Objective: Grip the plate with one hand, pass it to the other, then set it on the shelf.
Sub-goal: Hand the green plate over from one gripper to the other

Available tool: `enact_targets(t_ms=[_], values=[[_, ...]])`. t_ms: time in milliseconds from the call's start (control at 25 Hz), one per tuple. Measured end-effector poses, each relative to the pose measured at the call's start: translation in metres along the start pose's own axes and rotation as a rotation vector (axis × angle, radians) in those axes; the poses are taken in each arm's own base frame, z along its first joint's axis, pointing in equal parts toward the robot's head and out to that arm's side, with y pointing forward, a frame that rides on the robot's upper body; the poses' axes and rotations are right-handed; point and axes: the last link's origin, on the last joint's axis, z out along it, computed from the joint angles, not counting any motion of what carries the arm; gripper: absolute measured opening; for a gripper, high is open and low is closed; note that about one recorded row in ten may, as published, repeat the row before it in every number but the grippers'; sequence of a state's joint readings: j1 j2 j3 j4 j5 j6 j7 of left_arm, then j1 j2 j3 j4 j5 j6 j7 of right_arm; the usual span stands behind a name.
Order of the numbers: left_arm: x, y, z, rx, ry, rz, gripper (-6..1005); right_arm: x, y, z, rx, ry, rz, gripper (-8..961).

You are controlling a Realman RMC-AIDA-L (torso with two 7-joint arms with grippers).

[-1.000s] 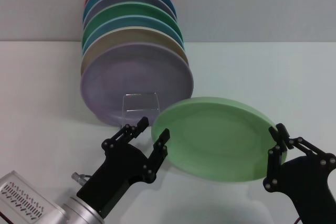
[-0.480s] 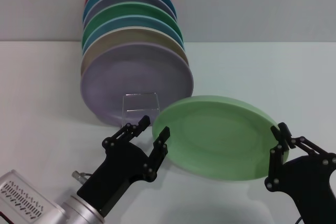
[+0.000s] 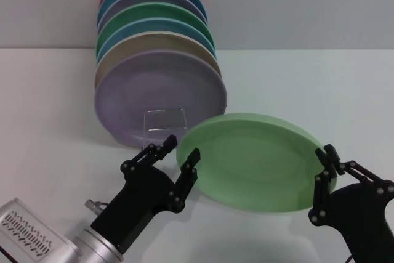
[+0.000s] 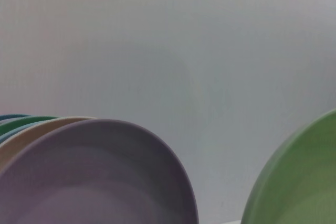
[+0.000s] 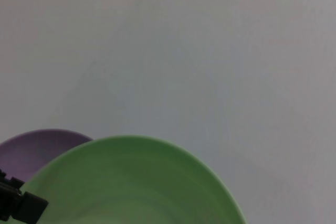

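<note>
The mint-green plate [image 3: 252, 161] hangs tilted above the table at front centre. My right gripper [image 3: 324, 170], all black, is shut on its right rim. My left gripper [image 3: 180, 152], black with a silver wrist, stands open, and the plate's left rim lies between its fingers without visible contact. Behind it rises the shelf [image 3: 165, 125], a clear plastic rack with a squared front. The left wrist view has the plate [image 4: 299, 187] beside the lilac plate [image 4: 94, 182]. In the right wrist view the plate [image 5: 131, 182] fills the lower part.
A row of coloured plates leans in the rack at the back left, with a lilac plate [image 3: 157, 97] in front and a darker green plate [image 3: 160, 13] farther back. White table [image 3: 308, 84] stretches to the right, and a grey wall stands behind.
The plate has shifted a touch to the left, deeper between my left gripper's fingers. Both grippers have barely moved.
</note>
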State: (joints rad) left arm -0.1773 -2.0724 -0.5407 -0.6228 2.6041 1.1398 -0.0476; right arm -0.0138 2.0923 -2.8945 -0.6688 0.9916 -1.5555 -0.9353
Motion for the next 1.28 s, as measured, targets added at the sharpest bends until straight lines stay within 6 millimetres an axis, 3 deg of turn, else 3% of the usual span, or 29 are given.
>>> enact_targets(t_ms=[960,1280], values=[[0.0002,0.0,0.0011,-0.003,-0.001,0.001,195,0.0002,0.0004,-0.0006,-0.004,0.001,-0.002,17],[0.0005,-0.0002,0.0027,-0.006,-0.001,0.003,181,0.0002,0.0006,-0.0006,-0.005,0.001,-0.002,19]])
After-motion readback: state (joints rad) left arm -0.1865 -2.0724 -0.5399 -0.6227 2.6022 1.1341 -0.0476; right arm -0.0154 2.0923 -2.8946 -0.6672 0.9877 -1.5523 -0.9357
